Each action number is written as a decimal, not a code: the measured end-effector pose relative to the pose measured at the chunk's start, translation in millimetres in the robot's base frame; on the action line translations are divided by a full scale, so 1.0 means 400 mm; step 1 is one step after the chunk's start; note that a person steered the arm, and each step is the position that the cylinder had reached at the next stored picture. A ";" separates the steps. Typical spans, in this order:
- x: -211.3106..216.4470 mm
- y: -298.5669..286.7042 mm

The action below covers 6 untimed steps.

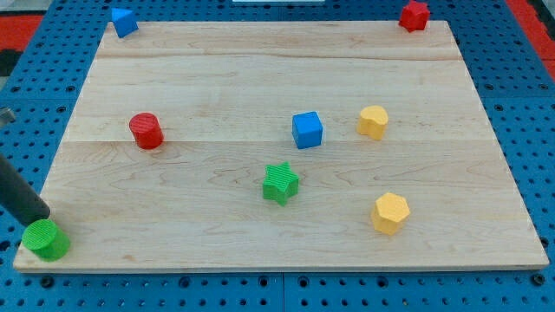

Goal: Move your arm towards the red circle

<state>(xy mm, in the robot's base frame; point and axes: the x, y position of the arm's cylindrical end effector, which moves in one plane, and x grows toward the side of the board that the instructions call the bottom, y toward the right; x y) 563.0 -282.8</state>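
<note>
While the red circle (146, 131) is standing upright on the view's left half of the wooden desk (260, 69), it is showing as a short, ribbed red cylinder with a round flat top. It is sitting well in from the desk's left edge, with bare wood all around it. The dark rod is slanting in from the view's left edge, and the tip (43, 220) is resting at the green cylinder (46, 239) in the desk's bottom-left corner, seemingly touching its top rim, well apart from the red circle. The tool is a plain rod; it is holding nothing, only pressing against that green block.

A blue cube (307, 130), a green star (280, 183) and two yellow blocks (373, 121) (390, 213) are lying toward the view's right. A blue block (123, 21) and a red block (414, 15) are sitting at the desk's top edge.
</note>
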 end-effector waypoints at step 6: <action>-0.168 0.094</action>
